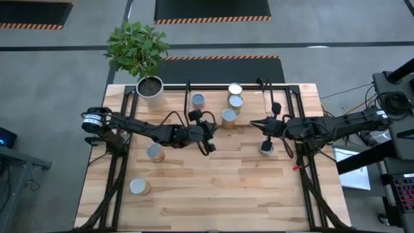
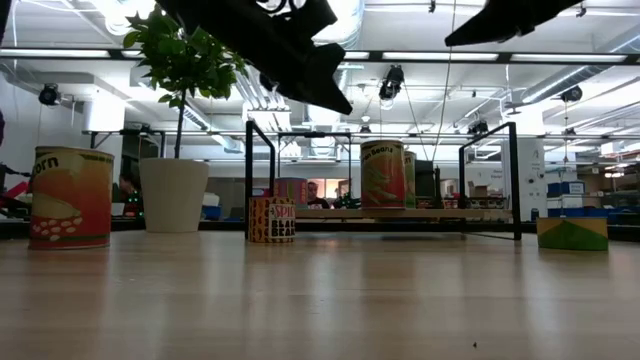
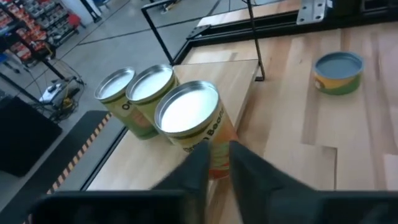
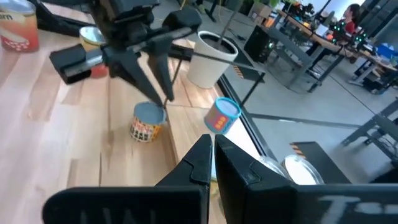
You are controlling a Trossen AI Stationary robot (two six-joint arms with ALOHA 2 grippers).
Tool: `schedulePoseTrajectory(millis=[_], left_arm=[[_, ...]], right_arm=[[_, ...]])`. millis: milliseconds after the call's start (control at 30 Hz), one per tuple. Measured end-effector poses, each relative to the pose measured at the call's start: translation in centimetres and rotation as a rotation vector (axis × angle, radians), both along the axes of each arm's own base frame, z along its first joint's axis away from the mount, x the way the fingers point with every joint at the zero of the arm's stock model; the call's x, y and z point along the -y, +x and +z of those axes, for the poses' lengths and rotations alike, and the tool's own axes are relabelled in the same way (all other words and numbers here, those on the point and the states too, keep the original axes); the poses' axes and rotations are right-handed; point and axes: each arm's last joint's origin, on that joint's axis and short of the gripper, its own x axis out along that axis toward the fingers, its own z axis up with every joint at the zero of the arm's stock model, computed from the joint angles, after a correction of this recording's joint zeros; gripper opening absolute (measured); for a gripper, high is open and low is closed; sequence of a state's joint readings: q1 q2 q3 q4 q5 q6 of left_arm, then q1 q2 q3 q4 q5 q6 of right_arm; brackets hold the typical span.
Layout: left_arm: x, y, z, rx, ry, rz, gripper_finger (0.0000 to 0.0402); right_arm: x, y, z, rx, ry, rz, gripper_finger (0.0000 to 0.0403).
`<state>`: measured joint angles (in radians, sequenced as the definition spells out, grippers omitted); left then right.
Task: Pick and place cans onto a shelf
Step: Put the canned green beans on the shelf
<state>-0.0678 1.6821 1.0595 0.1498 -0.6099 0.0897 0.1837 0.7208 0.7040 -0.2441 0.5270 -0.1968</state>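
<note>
Three cans (image 1: 234, 102) are lined up on the shelf (image 1: 284, 87) at the counter's far edge, a fourth (image 1: 198, 100) beside them; others are scattered over the pale wood counter (image 1: 226, 194). The left gripper (image 1: 208, 144) is held just short of the shelf, fingers narrow and empty. The right gripper (image 1: 253, 122) is raised nearby, fingers nearly closed, empty. A potted plant (image 1: 139, 55) occupies the far left corner. Grey flooring with hazard striping surrounds the counter.
</note>
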Motion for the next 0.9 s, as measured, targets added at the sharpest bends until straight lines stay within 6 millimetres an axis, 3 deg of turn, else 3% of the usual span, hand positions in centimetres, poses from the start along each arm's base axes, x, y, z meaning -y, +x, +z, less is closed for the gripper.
schedulePoseTrajectory(millis=[67,500,900], left_arm=[[-0.3,0.0,0.0,0.01,-0.014,0.016,0.001],[-2.8,0.6,-1.3,0.028,-0.042,0.104,0.0001],[-4.6,3.5,-3.9,0.001,-0.052,0.157,0.0]], right_arm=[[0.1,-0.5,0.1,0.004,0.01,-0.002,0.0009],[0.2,-1.2,0.5,0.022,0.015,-0.001,0.0009],[0.2,-1.1,0.3,0.01,0.007,0.0,0.0009]])
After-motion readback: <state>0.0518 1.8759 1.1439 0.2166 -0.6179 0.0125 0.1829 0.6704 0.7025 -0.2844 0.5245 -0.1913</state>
